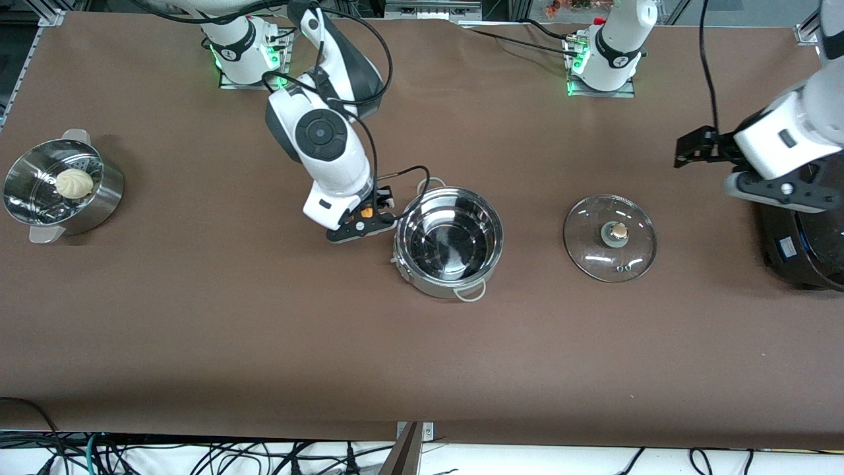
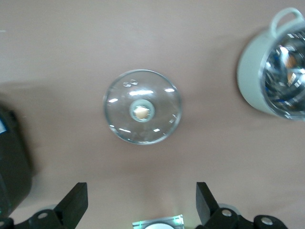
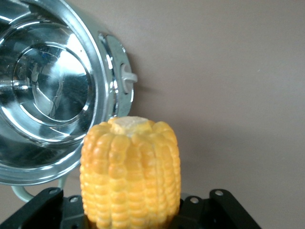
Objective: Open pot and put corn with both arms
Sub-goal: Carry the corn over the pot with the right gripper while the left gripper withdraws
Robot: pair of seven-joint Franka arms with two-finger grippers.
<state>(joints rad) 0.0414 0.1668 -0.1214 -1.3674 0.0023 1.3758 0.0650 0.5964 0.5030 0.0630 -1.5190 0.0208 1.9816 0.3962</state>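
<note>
- while the pot (image 1: 450, 243) stands uncovered near the middle of the desk (image 1: 264, 343), we see its shiny inside holding nothing.
- our right hand (image 1: 369, 218) hangs just beside the pot's rim, on the side toward the right arm's end of the desk, over bare brown surface.
- its fingers are clamped on the corn (image 3: 130, 174); the right wrist view shows the yellow cob standing up out of the grip with its cut end on top, and the pot (image 3: 52, 90) close by it.
- in the front view only a small orange bit of the corn (image 1: 366, 212) shows under that hand.
- the glass lid (image 1: 610, 238) lies flat on the desk, apart from the pot, toward the left arm's end, its gold-tan knob (image 1: 618, 230) facing up.
- our left hand (image 1: 697, 148) is moving through the air, over the desk between the lid and the black cooker (image 1: 808, 247), with nothing in it.
- its fingers (image 2: 75, 202) stand apart, and the left wrist view looks down on the lid (image 2: 142, 113).
- a steel steamer bowl (image 1: 59, 188) with a white bun (image 1: 74, 183) in it sits at the right arm's end of the desk.
</note>
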